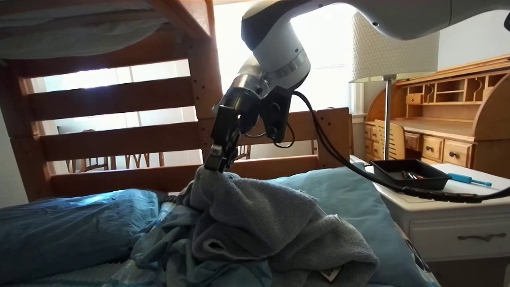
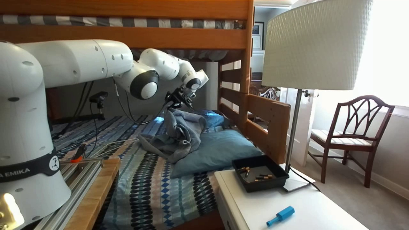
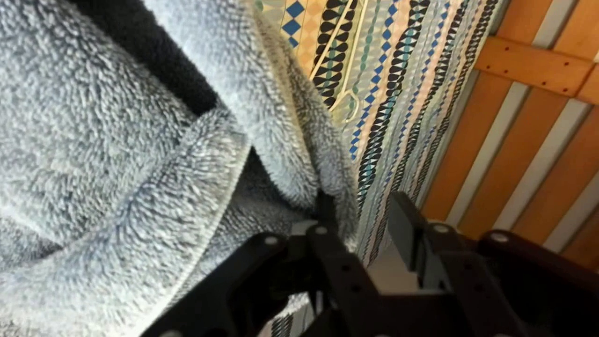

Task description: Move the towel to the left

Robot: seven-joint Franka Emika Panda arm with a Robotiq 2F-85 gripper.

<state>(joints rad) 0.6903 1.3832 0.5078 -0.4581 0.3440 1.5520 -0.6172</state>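
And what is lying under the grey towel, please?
The towel partly covers a blue pillow and the patterned bedspread. In an exterior view, crumpled teal cloth also shows at the towel's edge. What the folds fully hide cannot be seen.

Rumpled grey plush towel (image 1: 259, 211), its upper fold peaked, lay heaped partly over the light-blue pillow (image 1: 350, 195).

arm (image 2: 76, 60): white, smooth, fat and round, little grey dots (image 2: 112, 57) | joint (image 2: 135, 84): black, with a round white cap (image 2: 149, 90) | band (image 2: 30, 169): black, white letters (image 2: 18, 172) saying EMIKA, round white badge (image 2: 54, 162) | wrist (image 1: 281, 52): white and black, shiny silver ring (image 1: 290, 65) | cable (image 1: 422, 193): long, black, lumpy in one part | gripper (image 3: 362, 215): black, small round grey screws (image 3: 441, 228), flat dark pad (image 3: 403, 231)
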